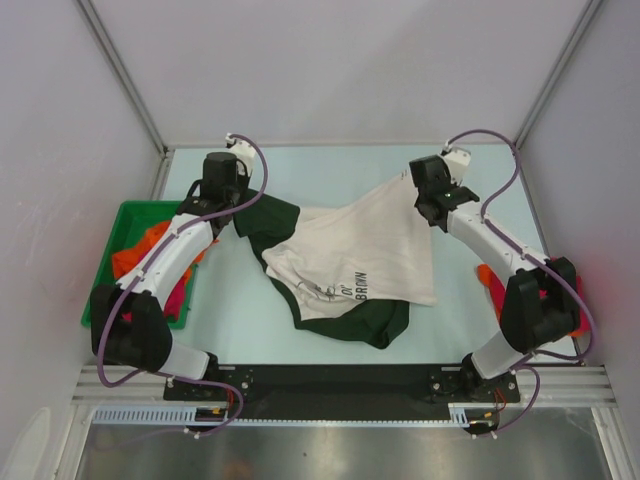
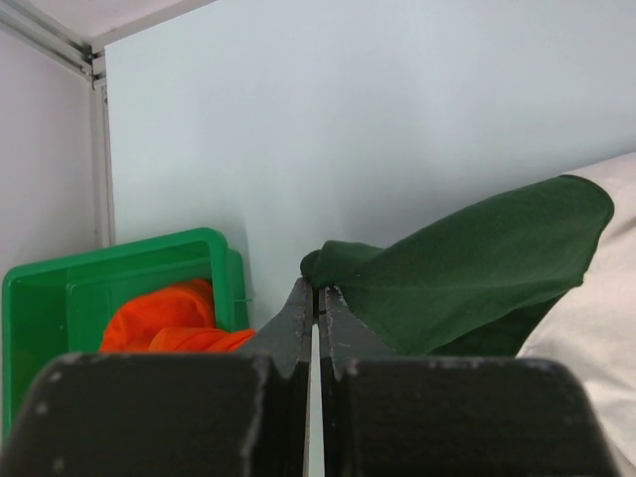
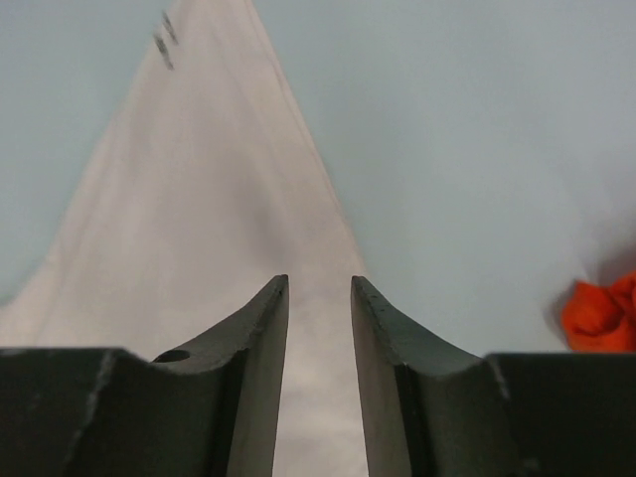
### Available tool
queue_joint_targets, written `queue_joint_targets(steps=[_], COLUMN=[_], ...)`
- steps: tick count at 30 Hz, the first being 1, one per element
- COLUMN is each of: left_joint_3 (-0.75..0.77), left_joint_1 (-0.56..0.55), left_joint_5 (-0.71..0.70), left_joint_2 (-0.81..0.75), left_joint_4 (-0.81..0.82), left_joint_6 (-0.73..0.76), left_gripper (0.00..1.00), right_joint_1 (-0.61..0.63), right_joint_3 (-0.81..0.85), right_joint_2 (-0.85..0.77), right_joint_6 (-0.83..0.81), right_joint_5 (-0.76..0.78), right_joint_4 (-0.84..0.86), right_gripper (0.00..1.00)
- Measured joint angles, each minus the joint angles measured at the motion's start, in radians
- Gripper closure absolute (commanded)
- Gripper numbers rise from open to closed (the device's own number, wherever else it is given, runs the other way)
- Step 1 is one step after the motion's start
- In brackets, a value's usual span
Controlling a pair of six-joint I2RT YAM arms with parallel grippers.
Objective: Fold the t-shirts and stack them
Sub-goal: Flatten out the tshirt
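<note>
- Your left jaws are pressed together, pinching the dark green sleeve (image 2: 467, 263) of the cream t-shirt (image 1: 360, 245), just beside the green bin (image 1: 135, 206).
- Your right jaws stand slightly spread, over the cream cloth's far right corner.
- The cream t-shirt lies rumpled in the middle of the surface (image 1: 330, 170), between both arms.
- Orange t-shirts (image 1: 150, 245) sit in the bin; a red and orange cloth (image 3: 601, 313) lies near the right arm.

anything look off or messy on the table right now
The cream t-shirt lies askew and rumpled mid-table, print half hidden, one dark green sleeve pinched up by the left hand. A red and orange cloth sits by the right arm, outside the green bin.
</note>
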Motion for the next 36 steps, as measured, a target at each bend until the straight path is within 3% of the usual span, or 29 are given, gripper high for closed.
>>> queue_joint_targets(steps=[10,36], left_joint_3=[0.000,0.000], left_joint_1=[0.000,0.000], left_joint_5=[0.016,0.018], left_joint_2=[0.000,0.000], left_joint_4=[-0.023,-0.046], left_joint_6=[-0.008,-0.008], left_gripper=[1.00,1.00], right_joint_1=[-0.002,-0.090], right_joint_3=[-0.180,-0.196], right_joint_2=[0.051,0.228], right_joint_6=[0.179,0.212], right_joint_5=[-0.104,-0.193], right_joint_4=[-0.049,0.055], right_gripper=[0.62,0.63])
